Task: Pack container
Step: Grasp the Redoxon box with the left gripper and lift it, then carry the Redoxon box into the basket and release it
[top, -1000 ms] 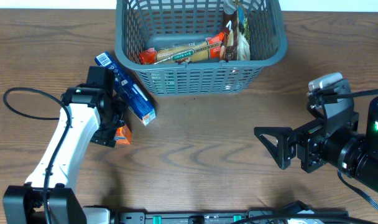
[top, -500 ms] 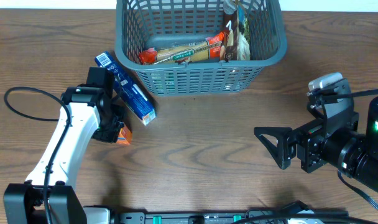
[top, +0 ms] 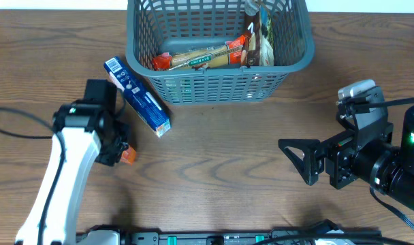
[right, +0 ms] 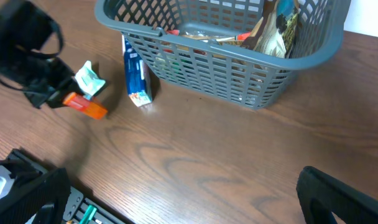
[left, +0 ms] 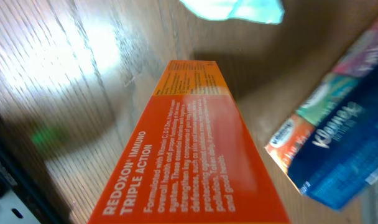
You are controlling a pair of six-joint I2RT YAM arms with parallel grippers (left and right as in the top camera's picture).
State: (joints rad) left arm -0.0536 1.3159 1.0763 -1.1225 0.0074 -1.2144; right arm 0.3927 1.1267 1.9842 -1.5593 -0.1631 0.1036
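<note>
Two grippers: we find the left gripper grasping the Redoxon box left of the container, the right gripper released.

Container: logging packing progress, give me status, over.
Left claw shut on orange box. Right claw open, empty. Container partly packed. Blue box on table beside it.

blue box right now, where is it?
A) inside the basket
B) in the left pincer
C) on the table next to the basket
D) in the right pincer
C: the blue box lies flat on the table just outside the container, while the left pincer grips the orange box instead.
</note>
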